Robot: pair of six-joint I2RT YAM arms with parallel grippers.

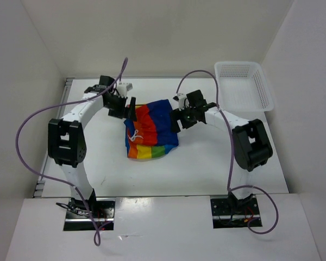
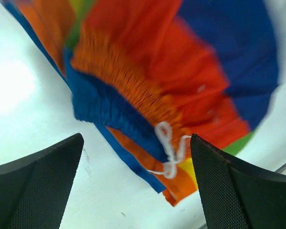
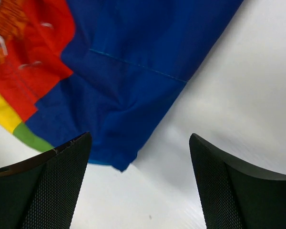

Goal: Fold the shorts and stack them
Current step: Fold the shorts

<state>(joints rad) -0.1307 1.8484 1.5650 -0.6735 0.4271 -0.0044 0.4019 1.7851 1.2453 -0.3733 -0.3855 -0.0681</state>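
The rainbow-striped shorts (image 1: 151, 130) lie folded in a rough square on the white table between my two arms. My left gripper (image 1: 130, 113) is open and empty, hovering at the shorts' left edge; in its wrist view I see the gathered orange and blue waistband (image 2: 119, 90) and the white drawstring bow (image 2: 168, 152) between the fingers. My right gripper (image 1: 176, 120) is open and empty at the shorts' right edge; its wrist view shows the blue cloth (image 3: 133, 71) with a corner between the fingers, over bare table.
A white plastic mesh basket (image 1: 244, 87) stands at the back right corner of the table. White walls enclose the table (image 1: 206, 168) on the left, back and right. Purple cables loop from both arms.
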